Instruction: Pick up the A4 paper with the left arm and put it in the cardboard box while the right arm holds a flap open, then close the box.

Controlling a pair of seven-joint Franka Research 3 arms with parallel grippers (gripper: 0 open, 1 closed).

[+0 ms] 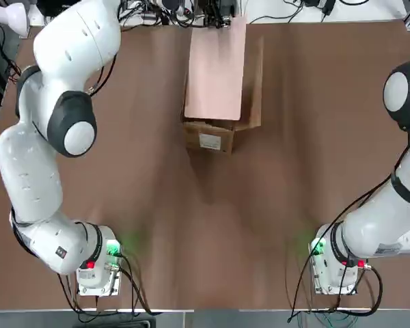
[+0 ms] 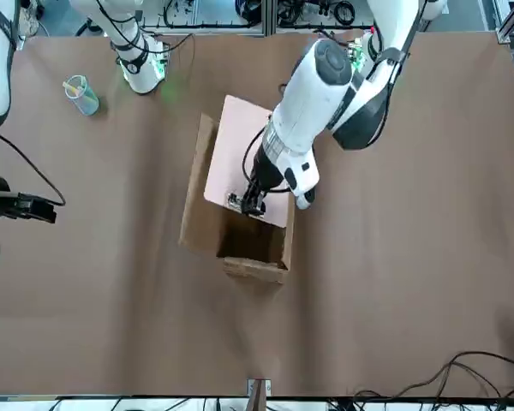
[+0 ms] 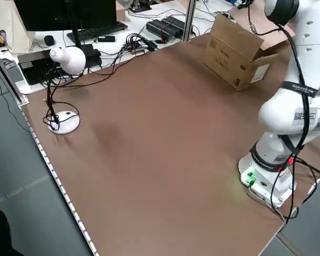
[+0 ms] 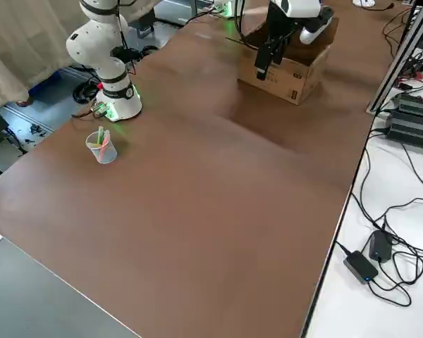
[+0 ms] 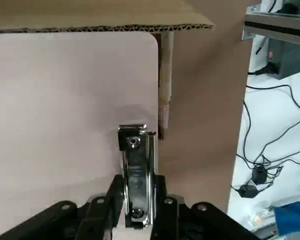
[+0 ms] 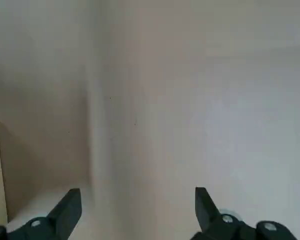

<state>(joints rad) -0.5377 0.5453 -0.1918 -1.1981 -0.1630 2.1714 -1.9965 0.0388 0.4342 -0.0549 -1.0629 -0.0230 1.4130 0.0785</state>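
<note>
The pale pink A4 paper (image 2: pixel 240 154) lies tilted over the open top of the cardboard box (image 2: pixel 255 257). My left gripper (image 2: pixel 247 204) is shut on the shiny metal clip (image 5: pixel 135 150) at the sheet's short edge, above the box's far end. The left wrist view shows the paper (image 5: pixel 65 110) running away from the fingers (image 5: pixel 112 192) toward a corrugated box edge (image 5: pixel 100 22). From above, the paper (image 1: pixel 215 68) covers most of the box (image 1: pixel 208 140), whose white label faces me. My right gripper (image 2: pixel 44 210) hovers open far off at my right side, holding nothing.
One long flap (image 2: pixel 197 184) stands spread on my right side of the box. A clear cup with pens (image 2: pixel 81 94) stands near the right arm's base. A white desk lamp (image 3: pixel 64 61) stands on the table near its left edge; a keyboard and cables lie beyond the table's far edge.
</note>
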